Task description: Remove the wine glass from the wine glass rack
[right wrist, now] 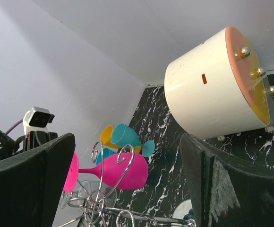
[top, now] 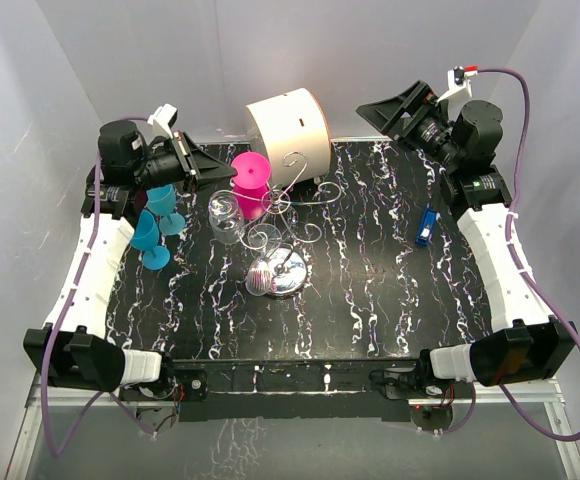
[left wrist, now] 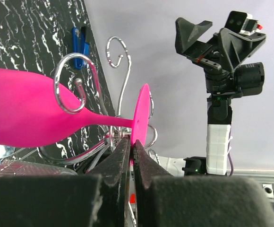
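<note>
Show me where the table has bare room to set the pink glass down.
Widest bare patch: the table between the wine glass rack and the blue clip. Also free: the front strip before the rack. Crowded: back left, around the teal glasses, clear glass and pink wine glass.

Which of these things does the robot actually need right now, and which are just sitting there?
In the job: pink wine glass, wine glass rack, left jaws pinching the glass's foot.
Lying about: white drum, teal glasses, clear glass, blue clip.

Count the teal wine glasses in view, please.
2, both on the left side: one teal glass beside the left arm, the other teal glass just nearer its base. The arm may hide more.
</note>
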Action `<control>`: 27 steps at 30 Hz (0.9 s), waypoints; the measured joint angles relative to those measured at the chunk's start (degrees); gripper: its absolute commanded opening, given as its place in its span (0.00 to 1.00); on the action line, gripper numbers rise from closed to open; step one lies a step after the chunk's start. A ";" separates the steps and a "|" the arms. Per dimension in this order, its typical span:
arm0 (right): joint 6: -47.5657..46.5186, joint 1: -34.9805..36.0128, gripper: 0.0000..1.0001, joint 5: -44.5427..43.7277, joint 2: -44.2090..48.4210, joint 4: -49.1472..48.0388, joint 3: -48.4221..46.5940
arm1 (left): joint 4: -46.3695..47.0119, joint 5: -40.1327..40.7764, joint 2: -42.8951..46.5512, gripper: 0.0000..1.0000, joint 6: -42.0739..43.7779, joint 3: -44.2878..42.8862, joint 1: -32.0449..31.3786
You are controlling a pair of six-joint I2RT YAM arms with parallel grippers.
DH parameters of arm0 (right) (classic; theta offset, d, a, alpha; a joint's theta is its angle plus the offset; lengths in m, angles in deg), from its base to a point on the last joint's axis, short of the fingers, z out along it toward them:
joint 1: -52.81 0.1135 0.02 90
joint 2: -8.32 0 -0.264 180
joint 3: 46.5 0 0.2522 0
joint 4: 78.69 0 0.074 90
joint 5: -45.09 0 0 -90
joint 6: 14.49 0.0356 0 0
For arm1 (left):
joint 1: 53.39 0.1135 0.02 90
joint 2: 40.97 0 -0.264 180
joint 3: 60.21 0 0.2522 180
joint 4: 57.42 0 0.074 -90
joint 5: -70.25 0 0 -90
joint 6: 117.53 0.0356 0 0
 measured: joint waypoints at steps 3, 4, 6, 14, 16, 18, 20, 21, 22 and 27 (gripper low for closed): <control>-0.02 0.00 0.93 -0.09 0.00 0.00 0.00 | -1.75 0.46 -0.02 0.00 0.66 0.46 0.13; -0.02 0.00 0.93 -0.13 0.00 0.00 0.00 | -2.43 0.70 -0.02 0.00 1.11 0.46 0.37; -0.02 0.00 0.93 -0.11 0.00 -0.02 0.00 | -3.96 1.25 -0.02 0.00 2.16 0.44 0.76; -0.31 0.00 0.93 -0.15 0.00 0.00 0.00 | -12.87 7.28 -0.04 0.00 7.56 -3.04 4.11; -0.48 0.00 0.93 -0.22 0.00 0.00 0.00 | -13.53 8.24 -0.04 0.00 8.07 -3.80 4.90; -0.52 0.00 0.93 -0.37 0.00 0.02 0.00 | -13.68 8.94 -0.17 0.00 8.31 -4.46 5.64; -0.52 0.00 0.93 -0.39 0.00 0.00 0.00 | -13.53 9.57 -0.68 0.00 8.37 -5.64 6.40; -0.50 0.00 0.93 -0.39 0.00 0.00 0.00 | -13.22 9.81 -1.11 0.00 8.33 -6.45 6.82; -0.50 0.00 0.93 -0.37 0.00 0.00 0.00 | -12.79 10.01 -1.53 0.00 8.28 -7.13 7.15; -0.48 0.00 0.93 -0.26 0.00 0.00 0.00 | -3.65 9.46 -4.42 0.00 3.78 -10.29 8.22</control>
